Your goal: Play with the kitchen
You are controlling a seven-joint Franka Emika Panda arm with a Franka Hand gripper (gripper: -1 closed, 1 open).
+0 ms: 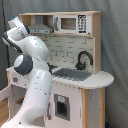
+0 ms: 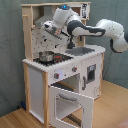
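In the second exterior view the claw (image 2: 51, 29) hangs at the end of the arm (image 2: 92, 31), up in the recess of the toy kitchen (image 2: 37, 75) between the hood and the stovetop. Whether it is released or clenched I cannot tell; nothing is visibly held in it. In the first exterior view the arm's own bulk hides the claw entirely.

Straight below the claw, and well apart from it, stands a small metal pot (image 2: 46, 56) on the red-and-black stovetop (image 2: 59, 59). That is the relation the next move most likely turns on: the pot lies almost directly under the claw, so a plain descent would bring the claw onto it, with little sideways travel needed. The pot sits upright and looks round, so it offers no long axis to line up with. This is a judgement from the layout, since the task leaves the choice of plaything open.

Behind the claw is the tiled back wall (image 2: 39, 39) of the kitchen, near enough that a careless swing could brush it. Above is the hood. Further along the counter, toward the second exterior view's right, lies the sink (image 2: 82, 50), with the black faucet (image 1: 84, 59) clearer in the first exterior view. Lower down, below the stovetop and its knobs (image 2: 56, 75), the oven door (image 2: 70, 103) hangs open and swung out sideways. There is only the one arm, so reach is not in question.
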